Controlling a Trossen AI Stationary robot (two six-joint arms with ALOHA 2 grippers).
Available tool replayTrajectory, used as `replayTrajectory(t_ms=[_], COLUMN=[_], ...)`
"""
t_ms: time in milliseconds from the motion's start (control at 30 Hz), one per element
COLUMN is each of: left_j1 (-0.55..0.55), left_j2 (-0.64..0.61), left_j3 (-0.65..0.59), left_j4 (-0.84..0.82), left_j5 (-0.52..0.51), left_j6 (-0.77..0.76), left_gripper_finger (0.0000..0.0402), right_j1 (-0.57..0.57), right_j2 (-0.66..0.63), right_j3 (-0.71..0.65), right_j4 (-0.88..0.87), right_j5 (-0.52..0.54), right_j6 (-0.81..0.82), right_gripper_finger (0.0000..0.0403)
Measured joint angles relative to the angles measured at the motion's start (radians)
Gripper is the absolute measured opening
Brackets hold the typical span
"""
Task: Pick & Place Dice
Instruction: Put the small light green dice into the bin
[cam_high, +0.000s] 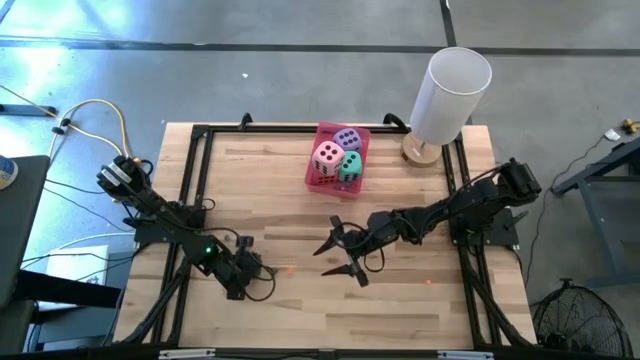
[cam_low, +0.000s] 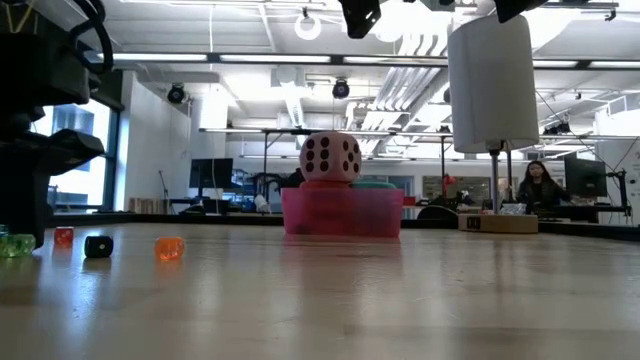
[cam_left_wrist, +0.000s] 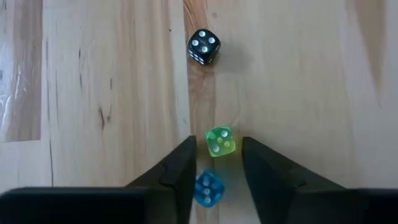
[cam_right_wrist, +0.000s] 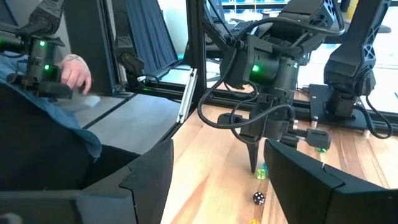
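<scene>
In the high view the pink tray (cam_high: 318, 180) sits at the upper middle of the frame, with three large dice resting in it: a pink die (cam_high: 327, 156) at the left, a purple die (cam_high: 348, 139) behind it toward the top edge, and a teal die (cam_high: 350, 166) at the right. In the low view the pink die (cam_low: 330, 158) rises above the tray wall (cam_low: 342, 213) at the centre of the frame. No gripper is near these cubes. The left gripper (cam_high: 262, 270) is low over the wood at the lower left of centre in the high view, well apart from the tray. In the left wrist view its fingers (cam_left_wrist: 180, 171) stand slightly apart with a small blue die (cam_left_wrist: 208, 188) in the gap between them and a small green die (cam_left_wrist: 220, 141) just at the fingertips; whether the fingers press on the blue one cannot be told. A small black die (cam_left_wrist: 203, 46) lies farther out, toward the top of that frame. The right gripper (cam_high: 338, 255) hovers at the lower centre of the high view, its fingers spread open and holding nothing, below the tray in the frame. A white cylinder lamp (cam_high: 451, 92) stands at the upper right of the table (cam_high: 270, 200).
</scene>
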Motion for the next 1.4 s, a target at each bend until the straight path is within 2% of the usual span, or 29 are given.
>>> replayTrajectory(t_ms=[233,333,433,600,767,900,1000,1133,1267,1400], left_j1=[0.005,0.018,0.039,0.071,0.128,0.248,0.384,0.604,0.792,0.914], left_j2=[0.001,0.001,-0.006,-0.093,-0.231,-0.339,-0.387,-0.383,-0.313,-0.206], left_j3=[0.000,0.000,0.005,0.049,0.095,0.098,0.100,0.098,0.097,0.098], left_j4=[0.011,0.012,0.006,-0.041,-0.036,0.048,0.078,0.123,0.208,0.316], left_j5=[-0.014,-0.014,-0.028,-0.154,-0.298,-0.293,-0.218,0.065,0.329,0.456], left_j6=[0.000,0.005,0.074,0.256,0.593,0.847,0.933,0.953,0.951,0.949], left_gripper_finger=[0.0042,0.0035,0.0035,0.0035,0.0035,0.0035,0.0035,0.0035,0.0035,0.0035], right_j1=[0.017,0.030,0.048,0.089,0.132,0.157,0.176,0.202,0.229,0.260], right_j2=[0.000,0.000,0.000,0.000,0.000,0.000,0.000,0.000,0.000,0.000], right_j3=[0.000,0.000,0.000,0.000,0.000,0.000,0.000,0.000,0.000,0.000], right_j4=[-0.001,-0.007,-0.007,0.000,0.002,-0.003,-0.007,-0.022,-0.030,-0.034], right_j5=[0.000,0.000,0.001,0.005,0.105,0.160,0.193,0.244,0.298,0.341], right_j6=[0.000,0.000,0.000,0.000,-0.002,-0.003,-0.003,0.023,0.071,0.109], right_gripper_finger=[0.0243,0.0243,0.0243,0.0243,0.0243,0.0243,0.0243,0.0243,0.0243,0.0243])
